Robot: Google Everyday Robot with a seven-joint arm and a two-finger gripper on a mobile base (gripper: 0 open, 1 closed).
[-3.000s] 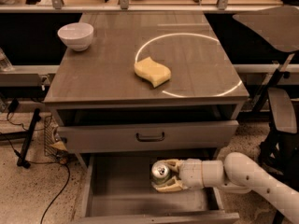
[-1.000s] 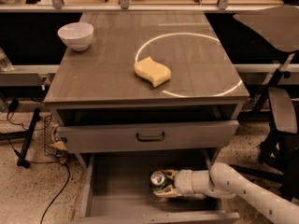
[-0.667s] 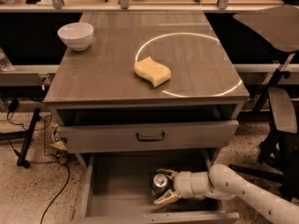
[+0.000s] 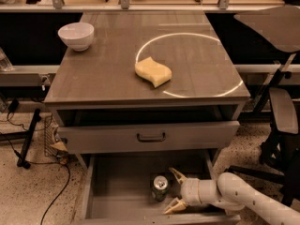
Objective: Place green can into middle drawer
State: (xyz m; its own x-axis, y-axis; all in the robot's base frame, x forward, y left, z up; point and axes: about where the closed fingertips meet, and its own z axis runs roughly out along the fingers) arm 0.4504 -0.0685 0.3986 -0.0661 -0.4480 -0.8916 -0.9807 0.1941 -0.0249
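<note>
In the lower middle of the frame, the green can [image 4: 160, 187] stands upright on the bare floor of the middle drawer [image 4: 117, 193], which is pulled out beneath the drawer with the dark handle [image 4: 151, 137]. Its silver top faces up, and it sits a little right of the floor's centre, apart from the side walls. Judged from this, the main part of the task looks done: the can is inside the drawer and rests on its own base. What seems left is for the arm to draw clear without knocking the can over. The gripper [image 4: 171, 191] is inside the drawer just to the right of the can, its two pale fingers spread wide, one tip toward the back and the other toward the front edge. It holds nothing, though I cannot tell whether a fingertip touches the can. The white arm [image 4: 243, 196] reaches in from the lower right corner, low and nearly level, with the wrist pointing left. On the table top [image 4: 108, 78] above, a yellow sponge [image 4: 153, 71] and a white bowl [image 4: 76, 35] lie well apart from the work
</note>
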